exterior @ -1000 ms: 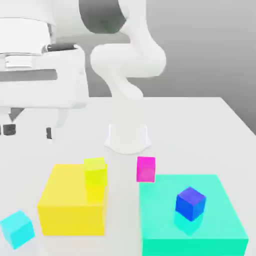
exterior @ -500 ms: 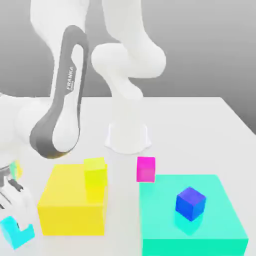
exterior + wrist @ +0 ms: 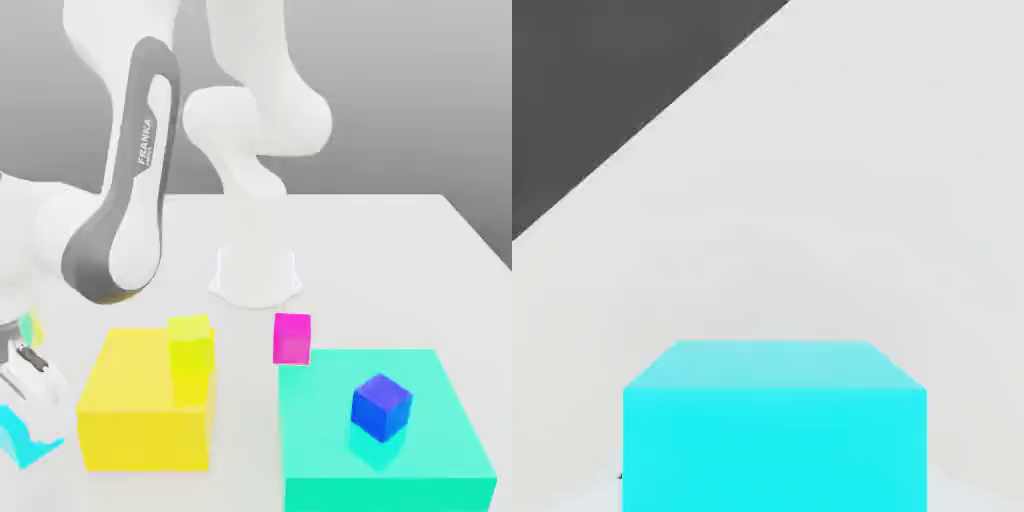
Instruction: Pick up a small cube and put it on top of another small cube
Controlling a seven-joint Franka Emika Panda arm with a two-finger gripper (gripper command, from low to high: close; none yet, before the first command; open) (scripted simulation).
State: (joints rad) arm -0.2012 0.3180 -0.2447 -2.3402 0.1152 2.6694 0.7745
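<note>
The small cube (image 3: 14, 432) is light cyan and sits at the near edge of the exterior view's left, partly covered by my hand. My gripper (image 3: 28, 408) is down over it and shut on it, one white finger (image 3: 40, 385) showing against its side. The hand view has the small cube (image 3: 774, 430) close up and centred, with the white table behind it. Another small cube (image 3: 381, 406), dark blue, rests on top of the large teal block (image 3: 320, 400) at the exterior view's right, well away from my gripper.
A large yellow block (image 3: 140, 420) stands right beside my gripper, with a yellow-green cube (image 3: 190, 347) at its far corner. A magenta cube (image 3: 292, 338) sits behind the teal block. The arm's base (image 3: 255, 275) is mid-table. The table edge (image 3: 652, 118) runs near the held cube.
The arm swung down to the cyan cube over the last second. Its fingers have closed on the cube, which now sits slightly higher and further toward the exterior view's left.
</note>
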